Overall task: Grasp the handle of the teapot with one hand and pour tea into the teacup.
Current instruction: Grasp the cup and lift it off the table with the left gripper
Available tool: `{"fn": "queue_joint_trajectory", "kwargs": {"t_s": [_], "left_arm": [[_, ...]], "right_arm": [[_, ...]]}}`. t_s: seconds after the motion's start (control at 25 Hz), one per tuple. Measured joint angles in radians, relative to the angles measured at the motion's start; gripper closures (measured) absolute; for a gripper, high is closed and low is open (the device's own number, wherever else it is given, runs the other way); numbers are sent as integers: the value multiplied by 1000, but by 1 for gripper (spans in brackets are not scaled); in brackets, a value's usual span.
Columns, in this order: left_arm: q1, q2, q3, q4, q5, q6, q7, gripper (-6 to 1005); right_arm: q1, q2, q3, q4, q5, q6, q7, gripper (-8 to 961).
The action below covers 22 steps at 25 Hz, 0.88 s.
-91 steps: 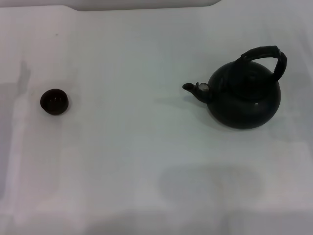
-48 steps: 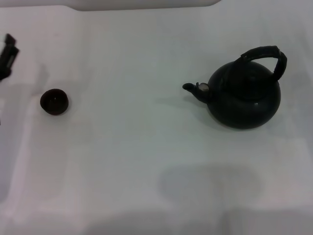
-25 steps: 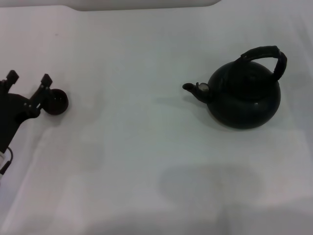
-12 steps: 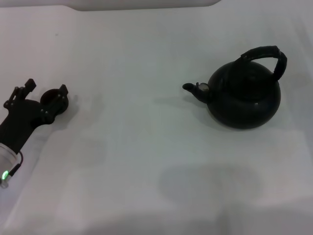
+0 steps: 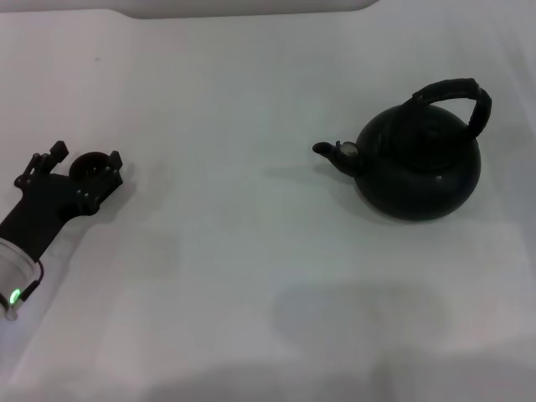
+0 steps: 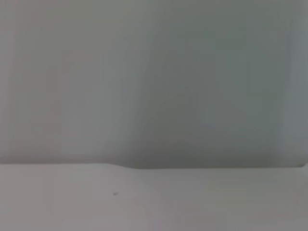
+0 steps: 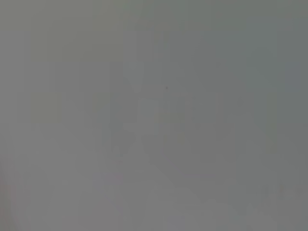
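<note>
The black teapot [image 5: 419,167] sits on the right of the white table [image 5: 234,251], its spout [image 5: 327,149] pointing left and its arched handle [image 5: 452,94] upright over the lid. At the far left is the small dark teacup [image 5: 90,169]. My left gripper [image 5: 85,154] reaches in from the lower left, open, with one finger on each side of the cup. I cannot tell whether the fingers touch it. The right gripper is out of view. Both wrist views show only pale blank surface.
A pale raised edge [image 5: 243,7] runs along the far side of the table. A wide stretch of bare white table lies between the cup and the teapot.
The left arm came in from the left edge and moved to the teacup. Its open fingers now straddle the cup. The teapot has not moved.
</note>
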Motion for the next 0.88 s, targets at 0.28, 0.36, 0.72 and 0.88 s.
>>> {"fn": "queue_joint_trajectory", "kwargs": {"t_s": [0.28, 0.36, 0.72, 0.88], "left_arm": [[-19, -1, 0, -1, 34, 44, 2, 112], [-21, -1, 0, -4, 37, 54, 6, 112], [-22, -1, 0, -5, 37, 59, 10, 111], [-19, -1, 0, -3, 37, 59, 11, 112]], "right_arm": [[0, 0, -2, -1, 0, 1, 0, 222], [0, 0, -3, -1, 0, 1, 0, 222], [0, 0, -1, -2, 0, 3, 0, 222], [0, 0, -1, -2, 0, 4, 0, 222]]}}
